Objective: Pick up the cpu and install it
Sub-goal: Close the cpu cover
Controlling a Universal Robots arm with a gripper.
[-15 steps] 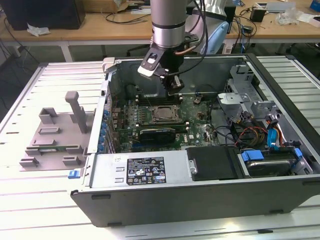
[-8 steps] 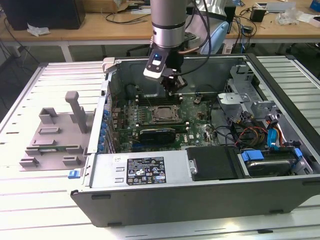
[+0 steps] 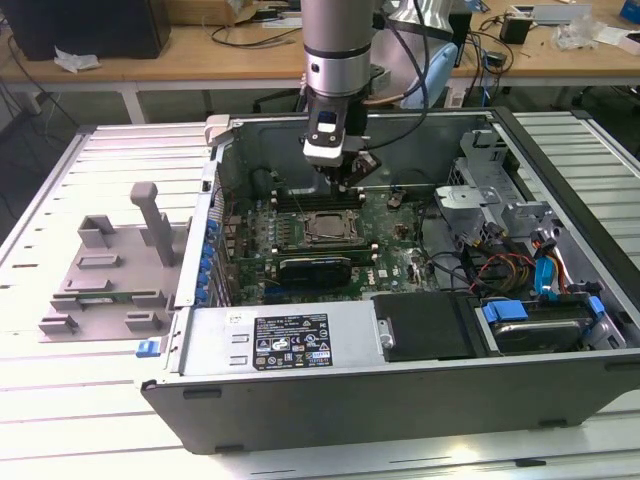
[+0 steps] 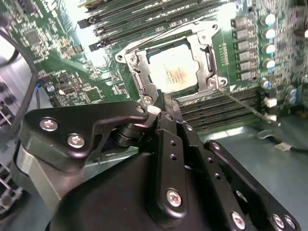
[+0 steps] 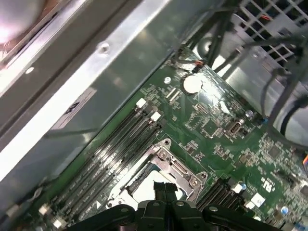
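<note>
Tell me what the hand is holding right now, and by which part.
Nothing is held. The hand is shut and empty, close to the socket. The cpu lies flat in that socket, apart from the hand.

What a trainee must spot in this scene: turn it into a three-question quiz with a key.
1. True or false: the cpu lies in the socket frame on the motherboard.
2. The gripper is: A) clamped on the cpu; B) shut, just above the socket frame; C) open, far off to one side.
3. What encloses the motherboard?
Key: 1 true; 2 B; 3 the open computer case.
</note>
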